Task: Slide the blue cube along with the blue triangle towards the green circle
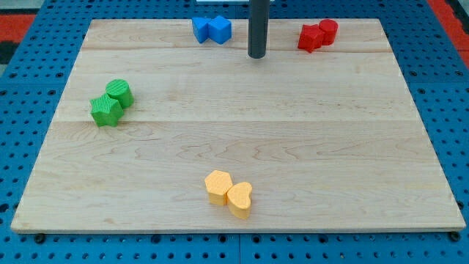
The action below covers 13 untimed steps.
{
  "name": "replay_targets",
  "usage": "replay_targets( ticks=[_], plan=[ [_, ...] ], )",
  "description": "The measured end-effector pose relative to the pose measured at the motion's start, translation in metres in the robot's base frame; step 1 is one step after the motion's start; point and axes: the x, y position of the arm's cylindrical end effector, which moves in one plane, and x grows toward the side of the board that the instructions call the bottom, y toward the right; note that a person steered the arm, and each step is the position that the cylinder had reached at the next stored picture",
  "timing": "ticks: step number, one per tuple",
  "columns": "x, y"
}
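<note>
Tip [256,55] right of blue cube [219,29] (apart) | blue triangle [201,29] touching cube

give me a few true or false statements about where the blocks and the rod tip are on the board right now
1. My tip is right of the two blue blocks. True.
2. The green blocks sit by the view's right edge. False: they are at the view's left.
3. The two yellow blocks touch each other near the view's bottom. True.
4. My tip is touching the red blocks. False: bare board lies between them.
5. The blue blocks already sit beside the green ones. False: they are far apart.
</note>
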Motion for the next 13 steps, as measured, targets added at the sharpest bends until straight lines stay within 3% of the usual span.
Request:
replay_targets(
  ticks=[3,4,6,7,10,13],
  plan=[
    [-0.033,0.018],
    [-0.06,0.006],
    [-0.075,-0.068],
    [-0.097,-0.072],
    [-0.098,-0.148],
    [-0.072,-0.172]
  ],
)
